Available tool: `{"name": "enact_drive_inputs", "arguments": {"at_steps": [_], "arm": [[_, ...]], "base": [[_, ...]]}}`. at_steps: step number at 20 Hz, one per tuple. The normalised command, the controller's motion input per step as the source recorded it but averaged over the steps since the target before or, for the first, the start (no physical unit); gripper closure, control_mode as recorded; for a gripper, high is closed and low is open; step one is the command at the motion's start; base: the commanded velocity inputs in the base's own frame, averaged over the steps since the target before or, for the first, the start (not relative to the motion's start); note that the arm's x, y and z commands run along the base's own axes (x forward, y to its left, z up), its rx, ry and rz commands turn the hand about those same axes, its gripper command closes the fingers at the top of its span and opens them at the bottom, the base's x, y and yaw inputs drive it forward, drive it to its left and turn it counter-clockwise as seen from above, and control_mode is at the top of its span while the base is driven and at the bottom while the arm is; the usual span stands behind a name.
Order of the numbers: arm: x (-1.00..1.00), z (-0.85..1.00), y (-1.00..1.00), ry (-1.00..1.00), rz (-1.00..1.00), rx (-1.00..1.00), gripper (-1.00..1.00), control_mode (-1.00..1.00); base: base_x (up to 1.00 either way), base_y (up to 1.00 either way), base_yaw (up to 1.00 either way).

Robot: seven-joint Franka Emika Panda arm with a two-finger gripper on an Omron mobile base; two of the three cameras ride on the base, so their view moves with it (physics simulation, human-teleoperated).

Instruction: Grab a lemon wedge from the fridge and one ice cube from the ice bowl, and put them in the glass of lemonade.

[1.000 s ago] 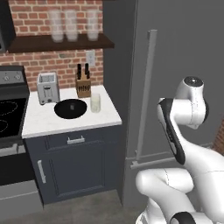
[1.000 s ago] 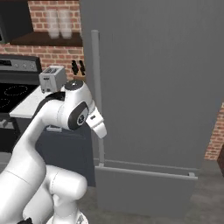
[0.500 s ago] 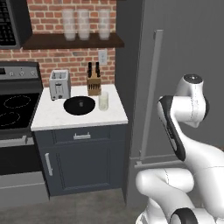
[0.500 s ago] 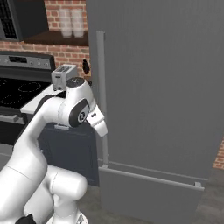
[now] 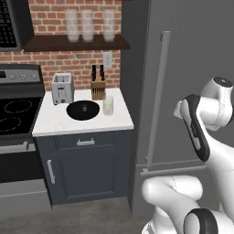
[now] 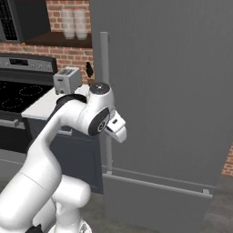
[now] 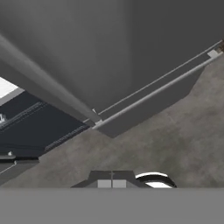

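Beyond the shut pincer (image 7: 112, 183), closed fridge (image 7: 109, 48).

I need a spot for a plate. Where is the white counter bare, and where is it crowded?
Bare: the front strip of the counter ahead of the ice bowl, and its left edge by the stove. Crowded: the back, with toaster, knife block and glass of lemonade.

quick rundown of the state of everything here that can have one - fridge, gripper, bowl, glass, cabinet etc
fridge: door shut, bar handle untouched
gripper: shut, holding nothing, pointing down at the fridge's lower edge and the floor
ice bowl: upright on the counter, contents too dark to tell
glass of lemonade: upright beside the bowl, filled with pale liquid
cabinet: door and drawer shut
toaster: upright, slots look empty
three frosted glasses: upright on the shelf
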Motion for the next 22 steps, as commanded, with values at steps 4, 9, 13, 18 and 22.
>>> {"name": "enact_drive_inputs", "arguments": {"at_steps": [4, 9, 13, 18, 22], "arm": [[0.17, 0.00, -0.19, 0.00, 0.24, 0.00, 1.00, -1.00], [0.26, 0.03, -0.05, -0.03, 0.18, -0.03, 1.00, -1.00], [0.17, 0.19, 0.09, -0.15, 0.12, -0.13, 1.00, -1.00], [0.32, 0.33, 0.26, -0.27, 0.10, -0.16, 1.00, -1.00], [0.33, 0.18, 0.48, -0.37, 0.10, -0.23, 1.00, -1.00]], "base": [[0.00, 0.00, 0.00], [0.00, 0.00, 0.00], [0.00, 0.00, 0.00], [0.00, 0.00, 0.00], [0.00, 0.00, 0.00]]}}
